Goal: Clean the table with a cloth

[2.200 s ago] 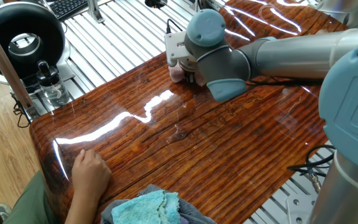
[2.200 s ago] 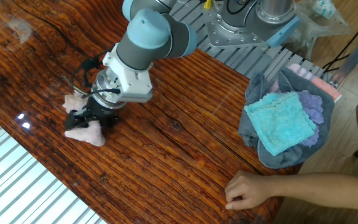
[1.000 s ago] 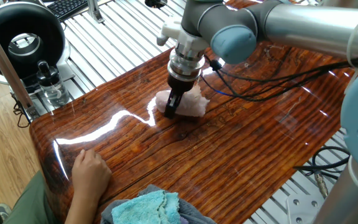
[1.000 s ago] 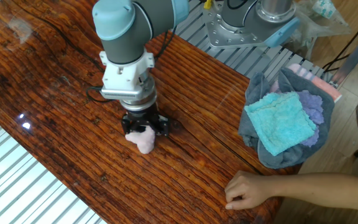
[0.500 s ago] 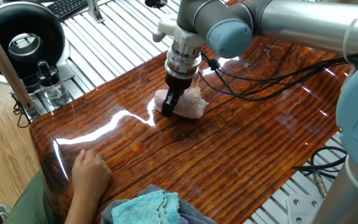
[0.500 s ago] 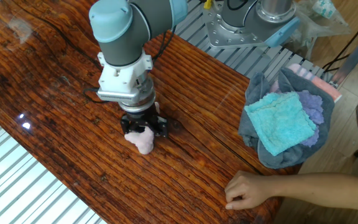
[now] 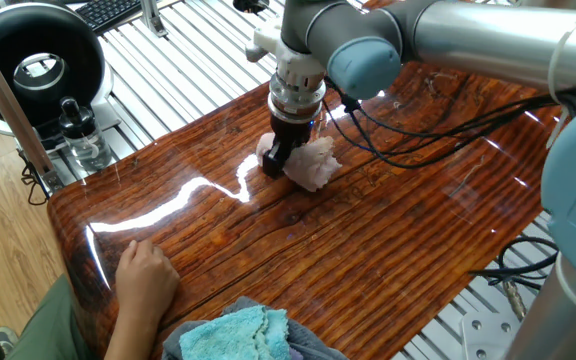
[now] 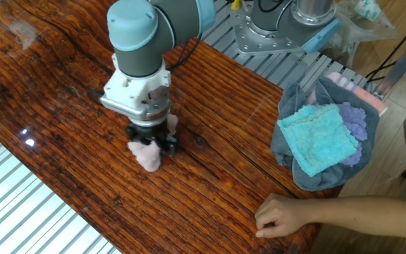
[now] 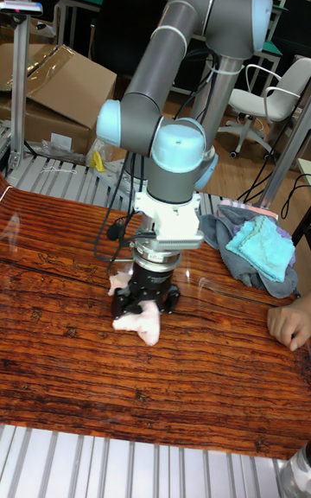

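The pale pink fluffy cloth [image 7: 311, 163] [image 8: 145, 156] [image 9: 142, 322] lies bunched on the glossy reddish-brown table [image 7: 388, 240] [image 8: 55, 106] [image 9: 69, 377], near its middle. My gripper [image 7: 279, 160] [image 8: 149, 144] [image 9: 143, 301] points straight down and is shut on the cloth, pressing it against the wood. Pink fabric sticks out on both sides of the black fingers [image 9: 123, 299]. The fingertips themselves are buried in the cloth.
A person's hand [image 7: 146, 275] [image 8: 287, 215] [image 9: 289, 325] rests on the table edge. A turquoise cloth [image 8: 319, 137] [image 7: 233, 335] [image 9: 259, 247] lies on grey and purple cloths at that end. Ribbed metal frame [image 7: 188, 60] surrounds the table; a black round device [image 7: 38, 60] and bottle [image 7: 78, 130] stand beyond.
The gripper has dragged the cloth from the table's far edge to the middle, and in the last half second slid it a little back, turning slightly.
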`<state>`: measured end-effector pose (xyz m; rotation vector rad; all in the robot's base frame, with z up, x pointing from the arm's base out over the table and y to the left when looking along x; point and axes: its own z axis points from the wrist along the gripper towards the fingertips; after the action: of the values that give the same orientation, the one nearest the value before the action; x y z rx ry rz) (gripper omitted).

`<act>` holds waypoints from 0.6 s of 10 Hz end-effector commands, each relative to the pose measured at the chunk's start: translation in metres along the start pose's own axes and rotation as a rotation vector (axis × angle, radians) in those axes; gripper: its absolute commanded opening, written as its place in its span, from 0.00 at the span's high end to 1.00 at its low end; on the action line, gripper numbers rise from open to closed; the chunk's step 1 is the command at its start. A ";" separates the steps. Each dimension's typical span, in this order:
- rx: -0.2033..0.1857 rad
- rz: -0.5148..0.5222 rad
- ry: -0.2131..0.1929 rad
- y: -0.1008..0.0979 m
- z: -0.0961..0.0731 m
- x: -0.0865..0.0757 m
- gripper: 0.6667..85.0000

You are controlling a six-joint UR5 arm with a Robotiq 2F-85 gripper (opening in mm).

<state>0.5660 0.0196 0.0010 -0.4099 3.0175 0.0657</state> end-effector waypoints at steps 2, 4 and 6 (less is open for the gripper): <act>-0.019 -0.092 0.001 -0.073 0.002 -0.023 1.00; -0.040 -0.155 -0.009 -0.097 0.011 -0.030 1.00; -0.020 -0.221 -0.002 -0.134 0.011 -0.031 1.00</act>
<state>0.6154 -0.0601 -0.0075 -0.6364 2.9796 0.0828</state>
